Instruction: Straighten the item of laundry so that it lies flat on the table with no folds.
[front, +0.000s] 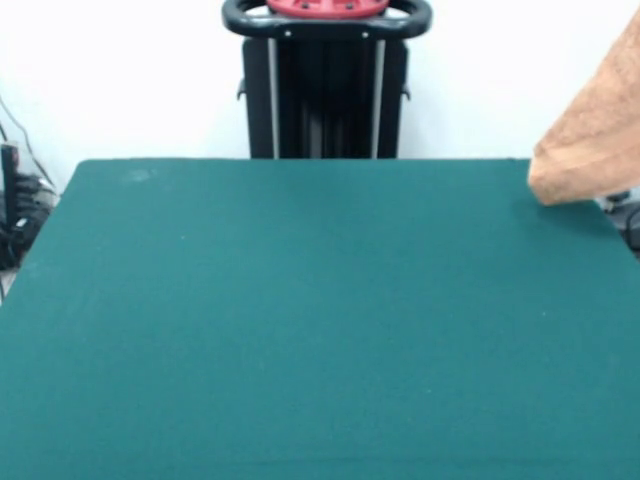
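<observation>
The tan-orange terry towel (592, 130) hangs in the air at the right edge of the front view, above the far right corner of the dark green table (300, 320). Its lower end droops just above the table's far right edge. What holds the towel is out of the picture. No gripper or arm shows; only the robot's black pedestal (326, 90) with its red base stands behind the table's far side. The towel's band shows near its lower end; its label does not show.
Cables and dark equipment (15, 215) lie on the floor beyond the table's left far corner. A white wall stands behind the pedestal.
</observation>
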